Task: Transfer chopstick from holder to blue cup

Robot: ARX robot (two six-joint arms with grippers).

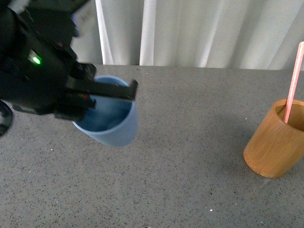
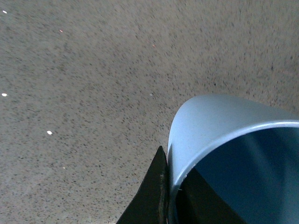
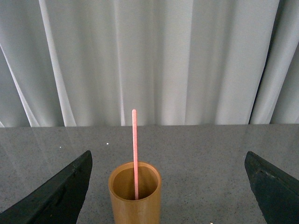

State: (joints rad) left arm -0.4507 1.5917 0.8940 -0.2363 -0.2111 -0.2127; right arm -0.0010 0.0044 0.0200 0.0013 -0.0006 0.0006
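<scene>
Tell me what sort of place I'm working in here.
Likely a staged test bench, not a real kitchen: a grey speckled countertop, a white curtain behind, and a blue cup and a wooden holder with one pink chopstick.

A white pleated curtain [image 1: 199,33] is hanging behind the far edge of a grey speckled tabletop [image 1: 190,152], which is carrying a few tiny white flecks.

The blue cup [image 1: 116,130] looks like smooth matt plastic to me, the holder [image 1: 271,149] at lower right is satiny wood, the chopstick [image 1: 295,71] looks like slick pink plastic. The desk [image 1: 190,123] is speckled matt stone, the curtain [image 1: 199,28] soft white cloth.
</scene>
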